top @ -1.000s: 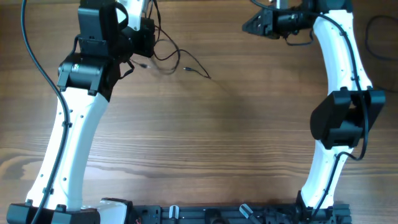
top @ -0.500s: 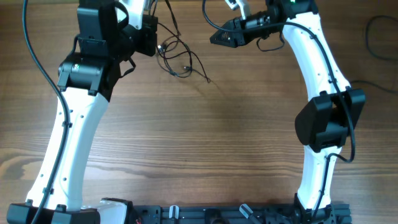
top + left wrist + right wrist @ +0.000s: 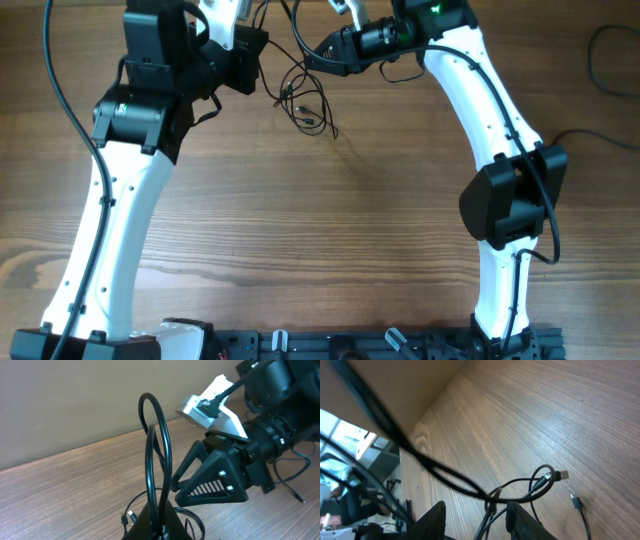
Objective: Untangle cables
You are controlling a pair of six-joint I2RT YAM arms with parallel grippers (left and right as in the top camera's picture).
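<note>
Left gripper (image 3: 156,521) is clamped tight on the cables (image 3: 303,95). A stiff black loop rises from its pinched fingers in the left wrist view. The rest of the bundle spills out just to the right of the left gripper, a loose curly tangle over the wooden table (image 3: 350,220). Right gripper (image 3: 315,55) sits directly across from the left gripper, nose pointed at it, very near but not touching. Its fingers (image 3: 436,519) stand apart with nothing pinched, and in the right wrist view thin strands cross the gap between them. Farther out from the left gripper, one strand curls into a small ring above the wood and ends in a silver plug tip (image 3: 563,475).
</note>
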